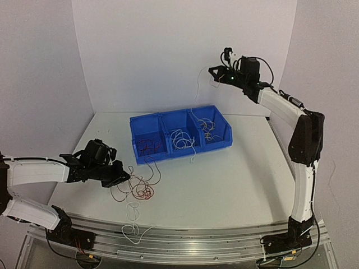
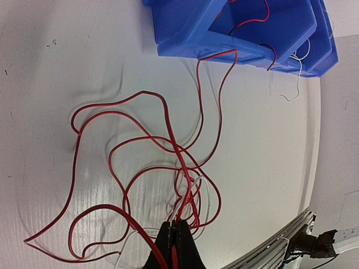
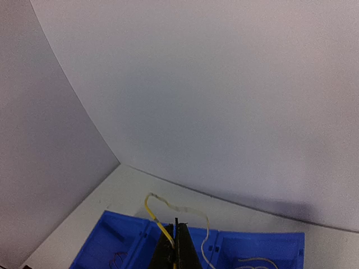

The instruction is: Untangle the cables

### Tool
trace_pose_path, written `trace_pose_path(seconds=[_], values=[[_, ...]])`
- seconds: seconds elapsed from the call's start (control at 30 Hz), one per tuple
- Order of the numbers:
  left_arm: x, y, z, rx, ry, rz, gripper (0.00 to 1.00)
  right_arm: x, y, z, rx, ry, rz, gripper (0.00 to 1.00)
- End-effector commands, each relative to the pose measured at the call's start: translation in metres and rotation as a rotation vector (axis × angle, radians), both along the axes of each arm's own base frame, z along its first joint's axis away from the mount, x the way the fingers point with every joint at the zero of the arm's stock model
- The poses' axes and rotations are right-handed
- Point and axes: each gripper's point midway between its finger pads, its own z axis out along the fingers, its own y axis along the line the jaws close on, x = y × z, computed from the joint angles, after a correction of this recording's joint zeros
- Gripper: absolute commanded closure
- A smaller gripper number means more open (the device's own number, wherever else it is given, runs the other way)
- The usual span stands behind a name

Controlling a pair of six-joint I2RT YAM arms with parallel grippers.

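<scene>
A tangle of red cables (image 1: 140, 188) lies on the white table in front of the blue bin (image 1: 147, 120). My left gripper (image 1: 122, 178) sits low at the tangle's left side, shut on a red cable (image 2: 180, 162) whose loops spread out ahead of the fingers, with a thin white strand (image 2: 196, 188) mixed in. My right gripper (image 1: 213, 72) is raised high above the bin, shut on a yellow cable (image 3: 147, 206) that loops off its tip and hangs down (image 1: 197, 84) towards the bin. Red, white and yellowish cables lie in the bin's three compartments.
A loose white cable (image 1: 133, 219) lies near the table's front edge, close to the metal rail (image 1: 185, 246). One red strand (image 2: 224, 73) runs from the tangle up over the bin's (image 2: 185, 47) wall. White walls enclose the table at the back and both sides.
</scene>
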Motion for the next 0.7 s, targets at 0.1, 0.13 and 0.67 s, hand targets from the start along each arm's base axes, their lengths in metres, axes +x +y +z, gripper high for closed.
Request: trace_pose_path(seconds=[0.1, 0.13, 0.67], values=[[-0.003, 0.009, 0.003, 0.031, 0.004, 0.035, 1.0, -0.038, -0.018, -0.087, -0.216, 0.11, -0.076, 1.0], [-0.003, 0.01, 0.004, 0.032, 0.003, 0.037, 1.0, -0.044, -0.02, -0.102, -0.236, 0.138, -0.086, 1.0], [-0.005, 0.01, 0.018, 0.004, -0.014, 0.046, 1.0, -0.026, -0.039, -0.258, -0.508, 0.442, -0.38, 1.0]])
